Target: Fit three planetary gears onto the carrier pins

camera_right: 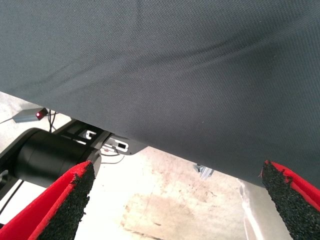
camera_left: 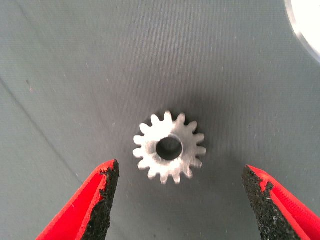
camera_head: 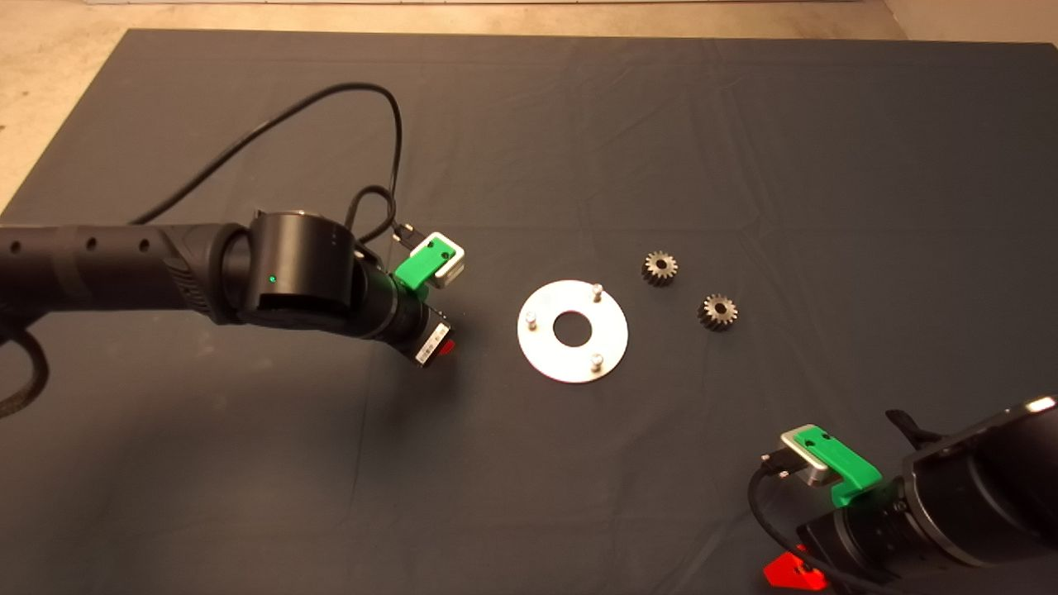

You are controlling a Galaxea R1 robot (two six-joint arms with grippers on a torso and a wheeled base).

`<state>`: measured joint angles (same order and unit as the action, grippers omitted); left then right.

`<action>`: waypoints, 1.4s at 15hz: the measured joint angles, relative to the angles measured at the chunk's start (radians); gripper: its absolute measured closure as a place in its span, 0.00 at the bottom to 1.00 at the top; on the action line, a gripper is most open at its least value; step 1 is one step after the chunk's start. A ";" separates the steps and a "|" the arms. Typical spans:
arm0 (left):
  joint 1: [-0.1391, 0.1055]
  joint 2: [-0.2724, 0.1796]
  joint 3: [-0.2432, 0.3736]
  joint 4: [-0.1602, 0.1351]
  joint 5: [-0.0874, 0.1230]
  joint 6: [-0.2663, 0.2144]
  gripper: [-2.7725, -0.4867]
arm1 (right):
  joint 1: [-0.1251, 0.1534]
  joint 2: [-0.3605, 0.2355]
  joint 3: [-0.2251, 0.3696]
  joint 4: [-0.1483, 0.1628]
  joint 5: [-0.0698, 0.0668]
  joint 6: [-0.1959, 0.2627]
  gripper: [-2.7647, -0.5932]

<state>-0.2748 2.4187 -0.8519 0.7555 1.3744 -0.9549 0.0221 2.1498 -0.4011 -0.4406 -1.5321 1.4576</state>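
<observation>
The silver disc (camera_head: 545, 355) lies mid-mat with its three carrier pins (camera_head: 597, 288) standing upright and bare. Two dark planetary gears (camera_head: 660, 268) (camera_head: 717, 311) lie flat on the mat to its right. A third gear (camera_left: 169, 147) lies flat just left of the disc, hidden under my left gripper (camera_head: 442, 347) in the head view. In the left wrist view that gripper (camera_left: 182, 200) is open above the gear, its pads (camera_left: 102, 200) wide on either side and not touching it. A sliver of the disc's rim (camera_left: 307, 25) shows nearby. My right gripper (camera_head: 793, 572) waits open at the lower right edge.
The dark mat (camera_head: 529, 124) covers the table, with beige floor beyond its far and left edges. A black cable (camera_head: 388, 107) loops up from the left wrist. The right wrist view shows the mat's edge, the robot's base and floor past its open fingers (camera_right: 70, 200).
</observation>
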 joint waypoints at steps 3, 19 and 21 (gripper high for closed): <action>0.030 0.005 -0.012 0.020 -0.035 -0.002 0.45 | 0.000 -0.010 0.000 0.000 -0.002 -0.006 0.12; 0.036 0.014 -0.063 0.057 -0.040 0.002 0.45 | 0.000 -0.057 0.000 0.000 -0.001 -0.040 0.12; 0.036 0.013 -0.063 0.058 -0.040 0.002 0.45 | 0.000 -0.060 0.000 0.000 -0.001 -0.044 0.12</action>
<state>-0.2389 2.4319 -0.9149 0.8138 1.3345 -0.9526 0.0226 2.0902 -0.4011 -0.4402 -1.5332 1.4141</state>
